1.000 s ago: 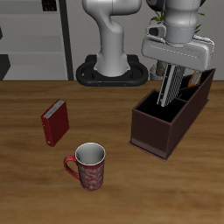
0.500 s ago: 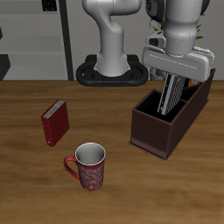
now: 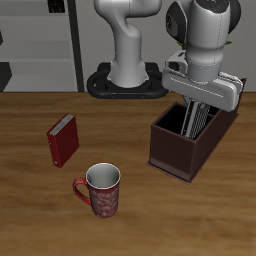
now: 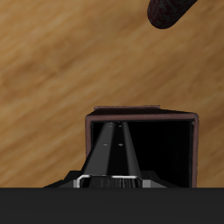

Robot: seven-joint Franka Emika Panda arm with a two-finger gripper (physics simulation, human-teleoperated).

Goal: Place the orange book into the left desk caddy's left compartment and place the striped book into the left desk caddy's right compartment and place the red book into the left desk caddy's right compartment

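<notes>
The striped book (image 3: 196,117) is held clamped in the claw (image 3: 198,106) at the frame's right, lowered into the left desk caddy (image 3: 185,150). The red book (image 3: 62,140) lies on the counter (image 3: 30,200) at left.

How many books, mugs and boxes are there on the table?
Books: 3, the red book, the orange book and the striped book standing in the box
Mugs: 1, the red mug
Boxes: 1, the left desk caddy
Total: 5
</notes>
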